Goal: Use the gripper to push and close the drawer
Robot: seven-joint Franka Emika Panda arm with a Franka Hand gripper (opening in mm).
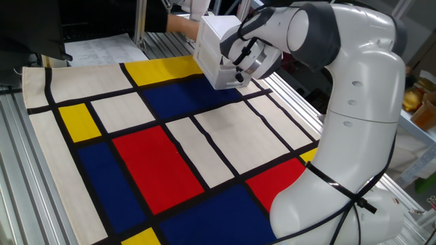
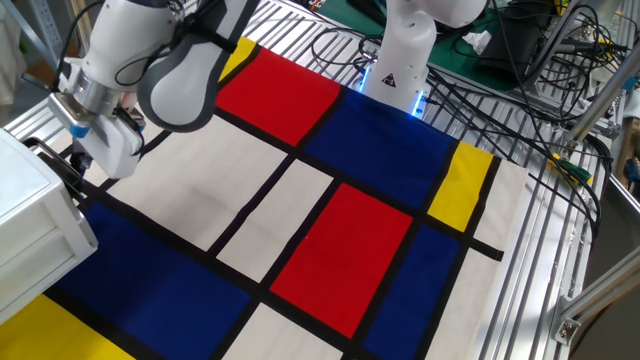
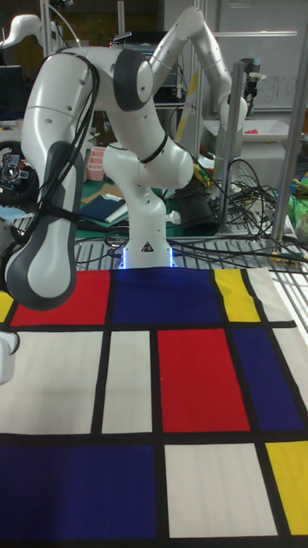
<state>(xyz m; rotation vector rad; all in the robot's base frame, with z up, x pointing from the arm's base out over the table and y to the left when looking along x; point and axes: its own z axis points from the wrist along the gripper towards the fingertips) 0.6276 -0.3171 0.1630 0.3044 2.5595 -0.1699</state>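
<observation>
Now the white-and-grey end effector (image 2: 88, 165) with short dark fingers sits right at the front of the small white box cabinet (image 1: 216, 53), which stands at the far edge of the table, on its bright cloth of red, blue, yellow and white blocks (image 1: 157, 163). Its small white sliding drawer (image 2: 50, 228) looks shut or very nearly shut, so the push seems almost done. I cannot tell how far apart the fingers are; they hold nothing I can see. Next comes either one last gentle push or a straight move back.

In front of you the white-and-grey arm (image 3: 94, 128) rose from its base (image 3: 145, 244), which stood just behind the colour-block cloth (image 3: 145, 402), bent over to the left and ran out of the picture at the left edge.
</observation>
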